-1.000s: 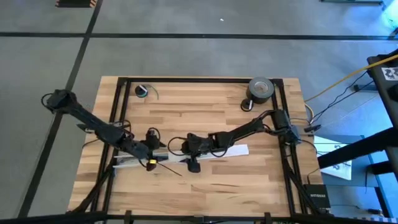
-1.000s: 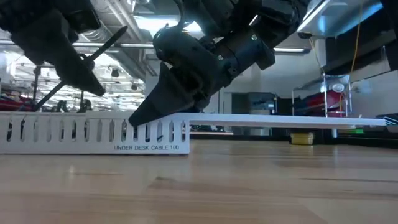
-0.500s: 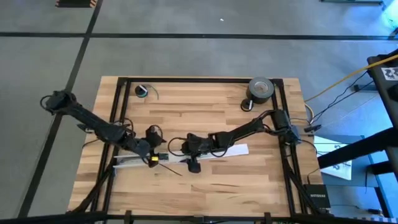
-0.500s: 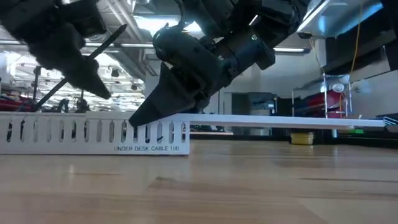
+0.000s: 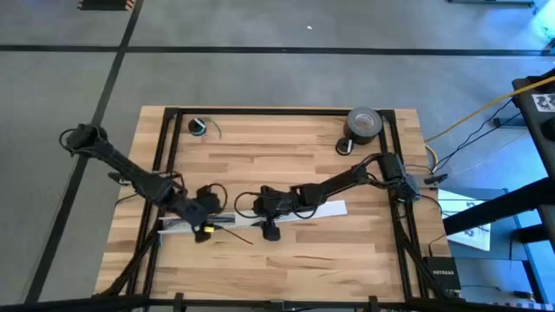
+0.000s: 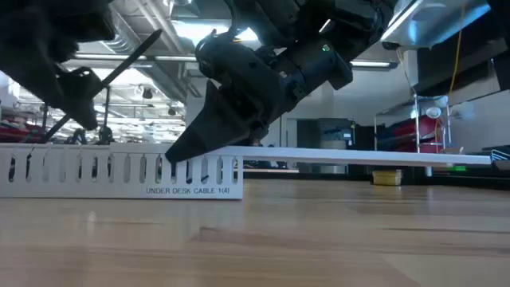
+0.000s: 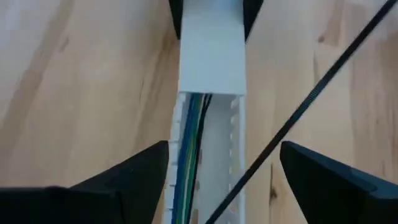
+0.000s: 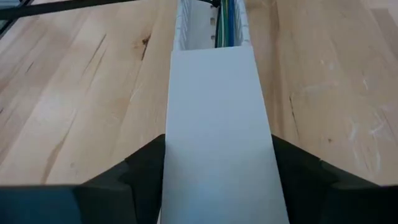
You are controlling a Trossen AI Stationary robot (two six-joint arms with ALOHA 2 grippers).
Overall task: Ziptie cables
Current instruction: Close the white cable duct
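Risking a snagged ziptie (image 7: pixel 298 118) crossing frame-right of cables (image 7: pixel 194 124) lying mid-frame in the tray (image 7: pixel 233 134), left gripper (image 7: pixel 224 174) hung wide open, right gripper (image 8: pixel 217 165) spread astride the cover (image 8: pixel 214 124).

The white slotted cable tray (image 6: pixel 119 174) carries grey print on its near side wall, low by its right end: "UNDER DESK CABLE 1(4)"; a black box (image 5: pixel 440 279) off the table's near right corner reads "NETGEAR".
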